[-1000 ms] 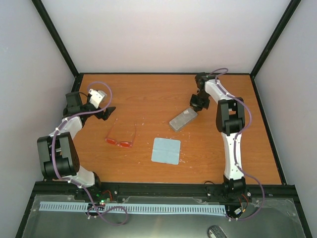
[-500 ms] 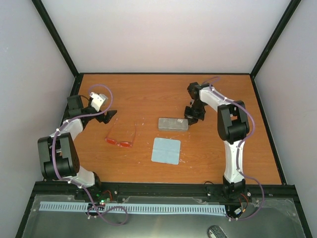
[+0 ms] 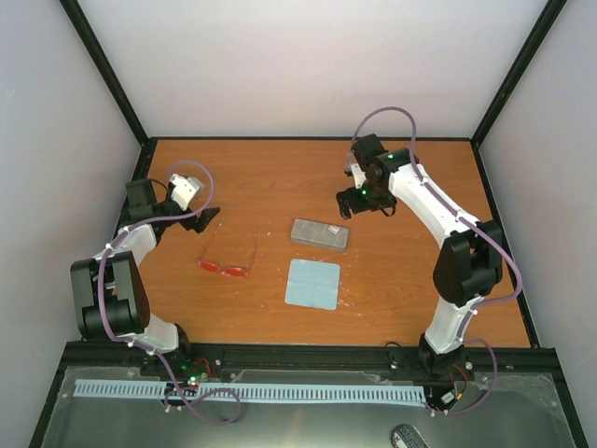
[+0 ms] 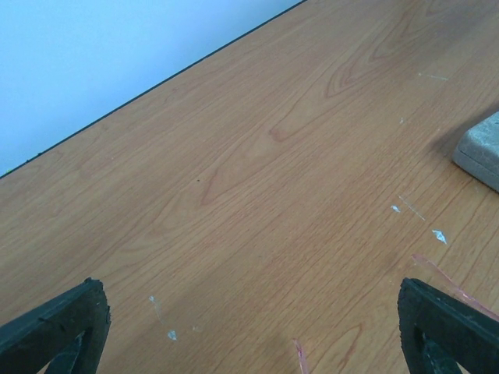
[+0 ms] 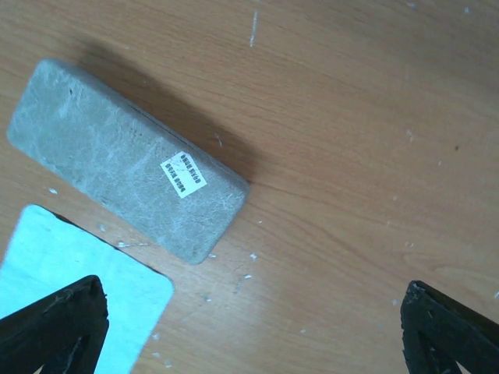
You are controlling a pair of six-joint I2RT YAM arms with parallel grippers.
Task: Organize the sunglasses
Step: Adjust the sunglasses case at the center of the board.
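The left arm (image 3: pixel 110 285) is folding back along the left edge of the worktop (image 3: pixel 280 168), and the left gripper (image 3: pixel 207 217) is pointing inward, raised above the worktop, with its jaws spread wide and empty. The right arm (image 3: pixel 431 207) is reaching toward the far edge, and the right gripper (image 3: pixel 350 203) is hanging there with its jaws wide apart, gripping nothing.

Table (image 3: pixel 280 177): orange-brown wood grain, smooth, faint sheen, scattered white flecks and fine scratches. Case (image 5: pixel 117 171): grey, matt, felt-like fibrous surface; small white paper sticker (image 5: pixel 185 173) on top. Cloth (image 3: pixel 312 283): light blue, matt, smooth. Sunglasses (image 3: pixel 235 272): thin red-orange frame, translucent reddish lenses, plastic look. Left gripper fingers (image 4: pixel 58 327), right gripper fingers (image 5: pixel 54 327): black, matt.
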